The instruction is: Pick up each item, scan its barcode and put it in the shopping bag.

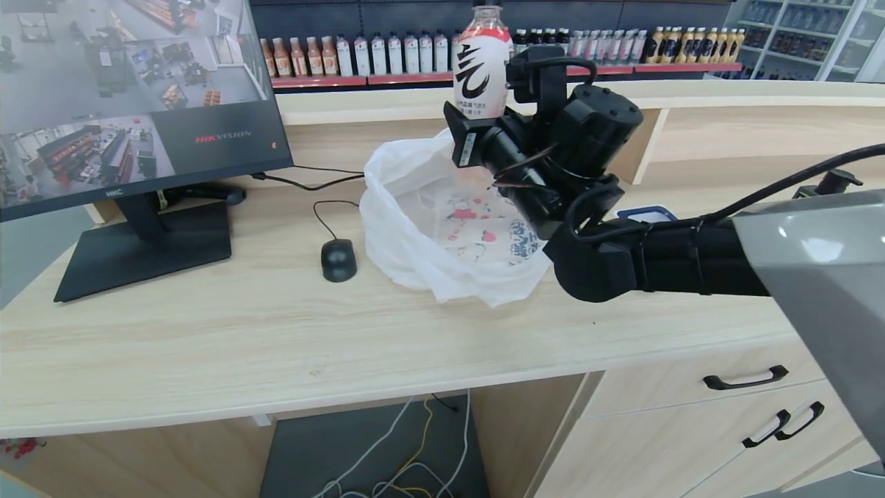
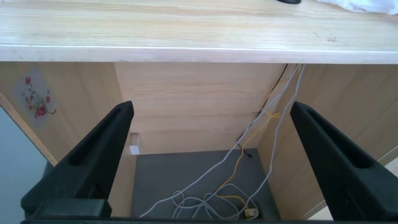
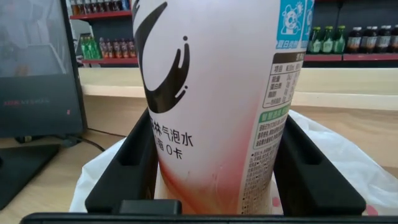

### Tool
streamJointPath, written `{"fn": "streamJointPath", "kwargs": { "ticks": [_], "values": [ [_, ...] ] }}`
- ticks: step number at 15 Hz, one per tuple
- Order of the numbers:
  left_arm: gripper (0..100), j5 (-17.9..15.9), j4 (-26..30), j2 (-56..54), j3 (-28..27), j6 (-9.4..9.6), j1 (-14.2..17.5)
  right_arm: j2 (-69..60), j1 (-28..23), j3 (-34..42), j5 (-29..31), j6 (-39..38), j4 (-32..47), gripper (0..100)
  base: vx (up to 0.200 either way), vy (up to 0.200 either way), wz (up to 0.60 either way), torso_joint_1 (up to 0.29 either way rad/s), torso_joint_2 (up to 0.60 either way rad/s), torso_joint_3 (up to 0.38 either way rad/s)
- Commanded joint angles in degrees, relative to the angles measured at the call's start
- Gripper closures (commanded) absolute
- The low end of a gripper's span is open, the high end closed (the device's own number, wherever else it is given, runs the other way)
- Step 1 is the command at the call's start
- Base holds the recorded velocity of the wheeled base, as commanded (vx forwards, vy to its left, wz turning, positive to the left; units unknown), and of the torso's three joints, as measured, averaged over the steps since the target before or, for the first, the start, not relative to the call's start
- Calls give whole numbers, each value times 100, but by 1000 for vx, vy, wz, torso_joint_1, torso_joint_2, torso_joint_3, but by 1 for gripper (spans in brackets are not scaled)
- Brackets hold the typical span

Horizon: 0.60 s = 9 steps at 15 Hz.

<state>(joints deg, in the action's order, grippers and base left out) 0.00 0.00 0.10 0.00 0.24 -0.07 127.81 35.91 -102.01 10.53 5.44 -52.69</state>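
My right gripper (image 1: 477, 142) is shut on a bottle (image 1: 482, 66) with a white and pink label, holding it upright above the open white shopping bag (image 1: 442, 228) on the counter. In the right wrist view the bottle (image 3: 211, 106) stands between the two fingers (image 3: 134, 162), with the bag (image 3: 336, 155) below it. My left gripper (image 2: 211, 162) is open with nothing between its fingers, hanging low in front of the counter and facing the recess under the counter.
A monitor (image 1: 131, 97) on a black stand is at the counter's left, with a black mouse (image 1: 339, 259) beside the bag. A raised ledge (image 1: 691, 104) runs behind the bag. Drawers (image 1: 747, 380) sit under the counter's right side. Loose cables (image 2: 224, 186) lie in the recess.
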Motion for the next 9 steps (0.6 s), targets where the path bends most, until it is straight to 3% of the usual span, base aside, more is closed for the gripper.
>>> {"fn": "streamJointPath", "kwargs": {
  "ticks": [1, 9],
  "values": [
    [0, 0, 0, -1, 0, 2, -1, 596, 30, -645, 1, 1, 241, 100, 0, 0, 0, 0, 0, 0],
    [0, 0, 0, -1, 0, 11, -1, 1080, 74, -1014, 1, 1, 338, 100, 0, 0, 0, 0, 0, 0]
  ]
}}
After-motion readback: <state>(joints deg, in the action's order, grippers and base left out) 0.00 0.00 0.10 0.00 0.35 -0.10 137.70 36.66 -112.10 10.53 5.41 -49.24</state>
